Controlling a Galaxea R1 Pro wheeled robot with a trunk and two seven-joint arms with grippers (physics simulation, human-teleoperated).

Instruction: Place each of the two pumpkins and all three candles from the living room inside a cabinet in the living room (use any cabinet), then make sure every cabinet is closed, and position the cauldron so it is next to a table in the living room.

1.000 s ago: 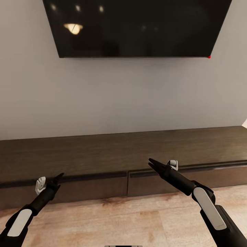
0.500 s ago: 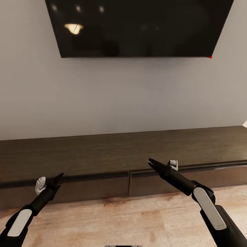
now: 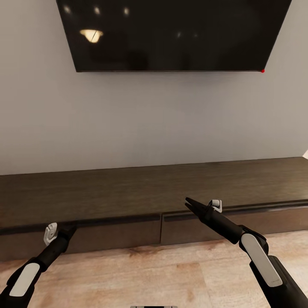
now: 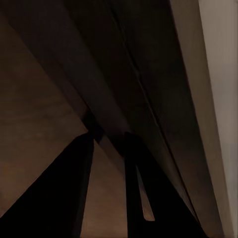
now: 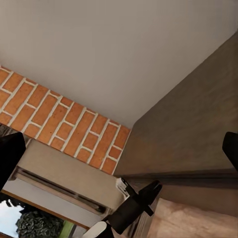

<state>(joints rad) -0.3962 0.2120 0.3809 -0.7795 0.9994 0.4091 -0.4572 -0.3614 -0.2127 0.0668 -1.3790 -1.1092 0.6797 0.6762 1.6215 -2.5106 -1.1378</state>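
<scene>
The cabinet [image 3: 128, 192], a long low dark brown unit with flat fronts, runs along the wall, and both fronts that show are shut. My left gripper [image 3: 72, 229] hangs low before the left front, just under its top seam. In the left wrist view its fingers [image 4: 74, 198] stand slightly apart, close to the dark wood [image 4: 148, 74], with nothing between them. My right gripper [image 3: 188, 203] hovers above the cabinet's front edge near the middle seam, open wide and empty. The pumpkins, candles and cauldron are out of view.
A large black TV [image 3: 171, 34] hangs on the grey wall above the cabinet. Light wood floor [image 3: 171, 273] lies between me and the fronts. The right wrist view shows a brick wall [image 5: 64, 124] and my left gripper [image 5: 151, 191] beyond the cabinet top [image 5: 198, 119].
My left gripper has dropped lower, from the cabinet's top edge to just in front of the left front. The right arm has not moved. The view shifted slightly a second ago.
</scene>
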